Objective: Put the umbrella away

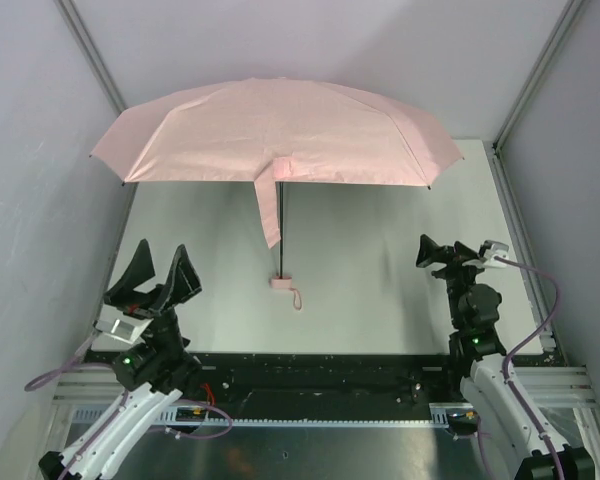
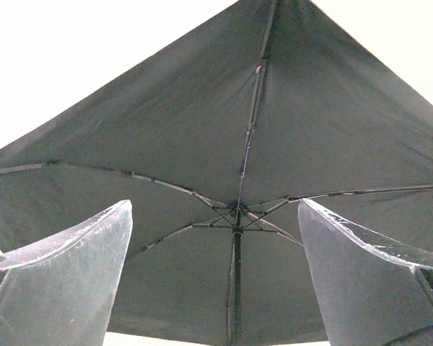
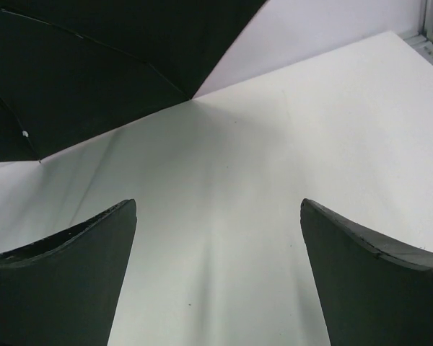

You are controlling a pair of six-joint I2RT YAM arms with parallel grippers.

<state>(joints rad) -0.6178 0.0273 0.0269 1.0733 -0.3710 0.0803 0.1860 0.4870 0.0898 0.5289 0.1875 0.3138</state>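
umbrella (image 1: pixel 280 130) open, propped on handle (image 1: pixel 280 283), so I must collapse it | left tool (image 1: pixel 162 262) spread, facing shaft (image 2: pixel 234 274) | right tool (image 1: pixel 438 255) spread, idle

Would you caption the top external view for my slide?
Open pink umbrella stands handle-down on the table; left gripper and right gripper open, empty.
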